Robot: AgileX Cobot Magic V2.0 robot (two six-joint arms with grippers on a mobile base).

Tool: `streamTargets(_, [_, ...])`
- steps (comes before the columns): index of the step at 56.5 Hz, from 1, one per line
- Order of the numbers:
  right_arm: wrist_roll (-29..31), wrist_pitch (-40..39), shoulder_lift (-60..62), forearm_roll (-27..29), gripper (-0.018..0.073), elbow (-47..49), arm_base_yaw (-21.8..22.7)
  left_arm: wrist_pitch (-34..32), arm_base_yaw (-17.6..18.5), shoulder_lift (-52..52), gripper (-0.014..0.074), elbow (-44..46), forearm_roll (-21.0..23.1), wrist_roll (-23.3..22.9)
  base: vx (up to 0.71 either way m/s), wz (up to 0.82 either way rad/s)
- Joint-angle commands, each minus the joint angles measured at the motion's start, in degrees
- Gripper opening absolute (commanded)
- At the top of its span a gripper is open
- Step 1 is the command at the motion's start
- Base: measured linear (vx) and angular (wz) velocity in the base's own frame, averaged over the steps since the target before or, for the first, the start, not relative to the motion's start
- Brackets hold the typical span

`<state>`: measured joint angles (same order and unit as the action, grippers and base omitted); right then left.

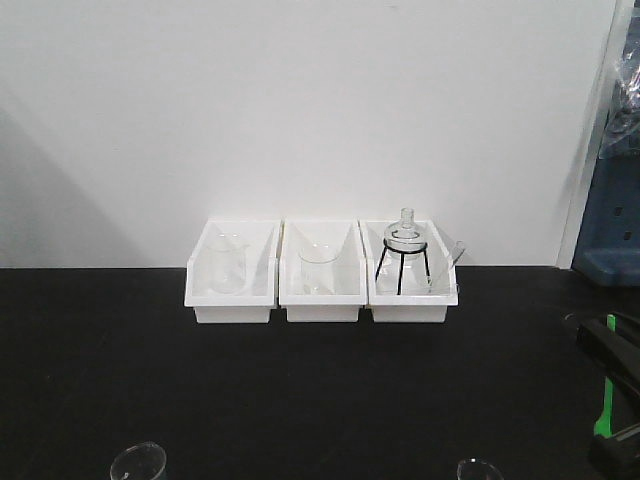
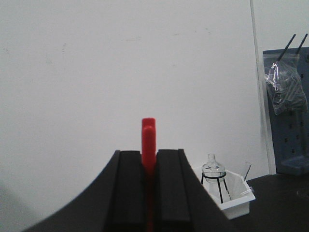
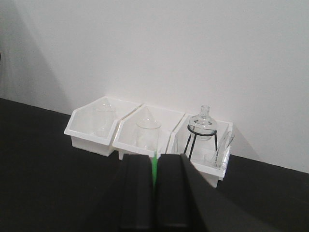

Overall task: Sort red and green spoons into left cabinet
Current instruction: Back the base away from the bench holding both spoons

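Note:
My left gripper [image 2: 148,155] is shut on a red spoon [image 2: 148,137], whose end sticks up between the black pads; the gripper is raised and faces the white wall. My right gripper [image 3: 153,158] is shut on a green spoon [image 3: 153,171], seen as a thin green strip between the pads, and is short of the bins. The green spoon also shows at the right edge of the front view [image 1: 603,405]. The left white bin [image 1: 232,312] holds a glass beaker [image 1: 227,263]. It also shows in the right wrist view [image 3: 89,139].
The middle bin [image 1: 320,312] holds a beaker. The right bin [image 1: 408,312] holds a round flask on a black tripod [image 1: 404,258] and glass tubes. Two glass rims [image 1: 138,462] [image 1: 478,470] sit at the black table's near edge. A blue rack [image 1: 608,230] stands far right.

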<state>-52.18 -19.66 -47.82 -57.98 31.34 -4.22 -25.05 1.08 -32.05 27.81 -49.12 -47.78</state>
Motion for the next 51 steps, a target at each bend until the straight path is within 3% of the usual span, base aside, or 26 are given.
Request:
streamTargets(1, [0.15,-2.28,0.56,0.96,-0.0006,1.66,0.17,-2.5,0.06,0.05,0.0031,1.67,1.81,-0.6,0.0,0.0])
streamTargets(51, [0.22,-2.28,0.55,0.96,-0.0006,1.66,0.17,-2.51,0.06,0.05,0.0031,1.67,1.81,-0.55,0.0,0.0])
